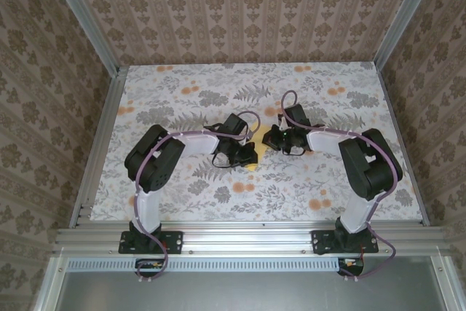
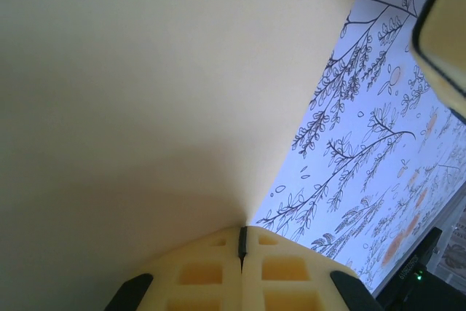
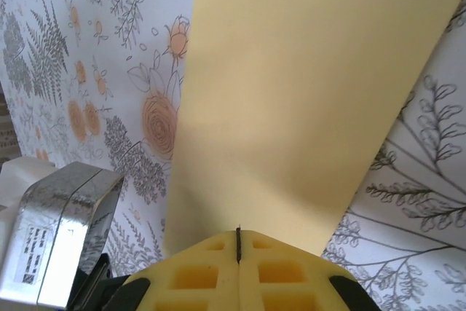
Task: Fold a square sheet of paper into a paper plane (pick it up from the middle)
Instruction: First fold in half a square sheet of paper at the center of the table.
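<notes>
Two grippers meet over the floral-print table (image 1: 218, 92), with the square sheet of paper (image 3: 291, 107) between them. The left gripper (image 2: 242, 247) is fully closed, its pale pads pressed together. The sheet's edge runs straight into the seam between the pads, so we read it as pinched. From there the paper rises and spreads broadly ahead of the fingertips and to their left.

The right gripper (image 3: 238, 242) is likewise closed tight. The sheet's near edge disappears under its tips, and the rest stretches forward as a long, narrow yellow panel.

We judge this to be an early fold: the sheet is held from two sides, and no pointed tip or dart shape can be seen. As we see it, the next move calls for both arms to travel together, so the thin paper comes over without tearing or slipping and lands edge to edge before it is pressed.

Much is hidden. From above, the arms cover all but a sliver of yellow, and we cannot tell whether a crease already exists. A silvery labelled block (image 3: 65, 231) to the left of the right gripper is cut off, and we cannot identify it.
</notes>
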`<state>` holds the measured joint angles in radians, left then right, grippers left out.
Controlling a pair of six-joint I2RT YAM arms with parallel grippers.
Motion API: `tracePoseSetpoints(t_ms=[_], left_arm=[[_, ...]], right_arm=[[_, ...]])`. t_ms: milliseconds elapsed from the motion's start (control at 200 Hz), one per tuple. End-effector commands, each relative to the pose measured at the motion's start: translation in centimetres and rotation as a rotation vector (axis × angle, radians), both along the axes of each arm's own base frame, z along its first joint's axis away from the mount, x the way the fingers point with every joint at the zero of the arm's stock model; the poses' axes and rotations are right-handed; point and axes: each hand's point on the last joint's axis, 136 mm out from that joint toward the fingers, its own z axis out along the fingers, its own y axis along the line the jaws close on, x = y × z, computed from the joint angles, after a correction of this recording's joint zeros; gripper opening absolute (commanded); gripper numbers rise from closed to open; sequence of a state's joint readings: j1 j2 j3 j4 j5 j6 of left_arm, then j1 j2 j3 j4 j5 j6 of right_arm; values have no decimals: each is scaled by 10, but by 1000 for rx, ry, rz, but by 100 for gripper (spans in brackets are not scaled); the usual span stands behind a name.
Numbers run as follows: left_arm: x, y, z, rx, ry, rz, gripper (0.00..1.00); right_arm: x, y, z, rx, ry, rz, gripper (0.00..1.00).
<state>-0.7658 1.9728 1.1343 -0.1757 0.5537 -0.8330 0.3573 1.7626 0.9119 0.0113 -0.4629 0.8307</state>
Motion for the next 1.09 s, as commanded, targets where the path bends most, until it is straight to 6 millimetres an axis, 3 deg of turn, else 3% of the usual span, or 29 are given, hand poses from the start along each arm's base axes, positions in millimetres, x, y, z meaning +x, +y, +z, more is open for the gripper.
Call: tracePoseSetpoints(t_ms=[0, 255, 400, 600, 1090], left_arm=[[-28, 32, -39, 183, 103, -10, 3], [-30, 35, -39, 192, 102, -7, 3], [-31, 36, -39, 196, 102, -10, 3], [-40, 44, -42, 215, 116, -36, 3], [-59, 61, -49, 247, 154, -69, 3]], right_arm=[[-16, 12, -10, 36, 47, 54, 2], [-31, 17, -30, 55, 100, 41, 0], [-31, 6, -43, 11, 123, 33, 0], [-16, -22, -56, -38, 134, -17, 0], [24, -51, -65, -10, 120, -152, 0]])
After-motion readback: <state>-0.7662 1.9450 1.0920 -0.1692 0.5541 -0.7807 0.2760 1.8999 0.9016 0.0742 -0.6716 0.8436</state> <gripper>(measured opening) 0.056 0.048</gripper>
